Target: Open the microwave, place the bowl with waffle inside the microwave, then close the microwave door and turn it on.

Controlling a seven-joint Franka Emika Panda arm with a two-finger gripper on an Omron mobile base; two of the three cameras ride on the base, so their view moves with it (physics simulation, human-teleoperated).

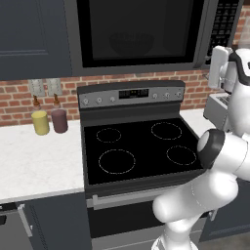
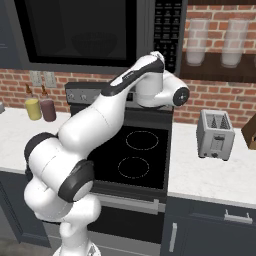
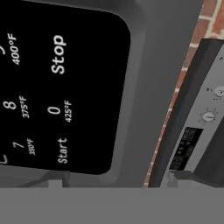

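The microwave door [image 1: 139, 31] is shut, and a dim round shape behind its dark window is probably the bowl [image 1: 131, 43] on the turntable — the glass is too dark to be sure, and the waffle cannot be made out. What remains is the button panel [image 3: 57, 87], which the hand view faces close up and rolled sideways, with Start [image 3: 62, 150] low near its edge and Stop [image 3: 58, 54] above. The fingertips are hidden, so I cannot tell how far apart they stand or whether they hold anything — a good press means centring one tip on Start, well clear of Stop and the 0 key, and pushing straight in.
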